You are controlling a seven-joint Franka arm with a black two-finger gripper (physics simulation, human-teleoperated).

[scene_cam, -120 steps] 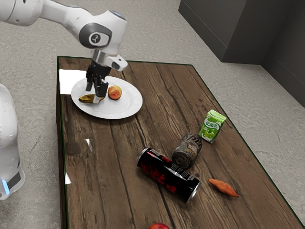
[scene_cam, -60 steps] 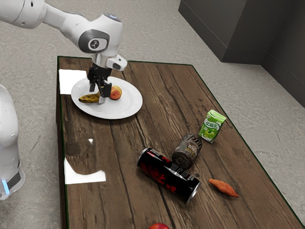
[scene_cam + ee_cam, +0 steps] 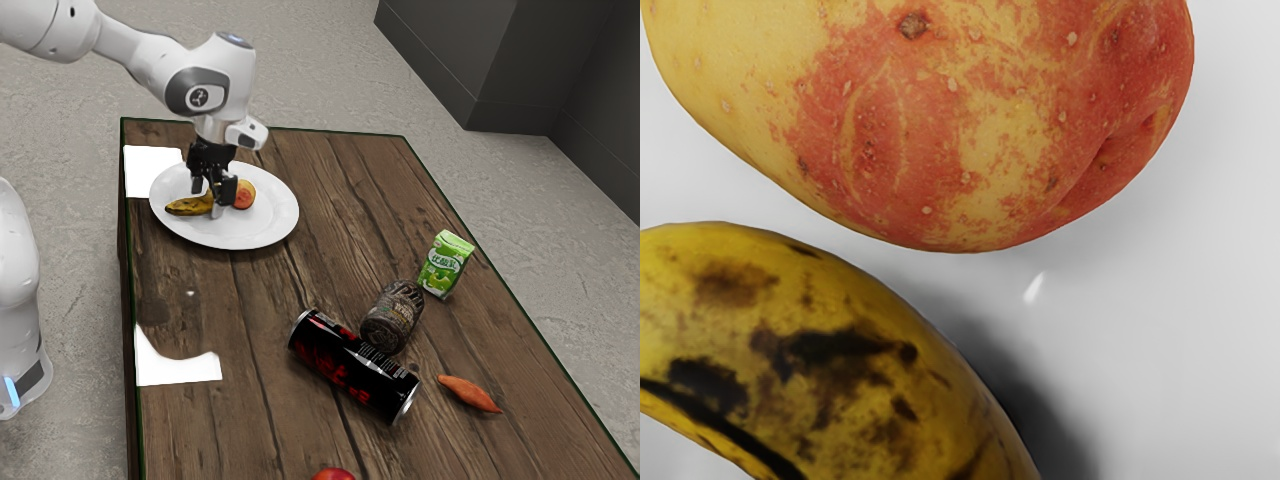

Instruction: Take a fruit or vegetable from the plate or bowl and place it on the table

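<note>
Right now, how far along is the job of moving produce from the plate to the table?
Approach looks done: the gripper is low over the plate, beside the banana and the red-and-yellow produce. In hand: I can't confirm a grasp; both pieces lie on the plate. Left: securing one, lifting it and setting it on the table.

Exterior view: from the arm's [image 3: 140, 45] side, obliquely down across the table [image 3: 250, 310]. Wrist view: close, facing down onto the plate [image 3: 272, 222], common to both.
</note>
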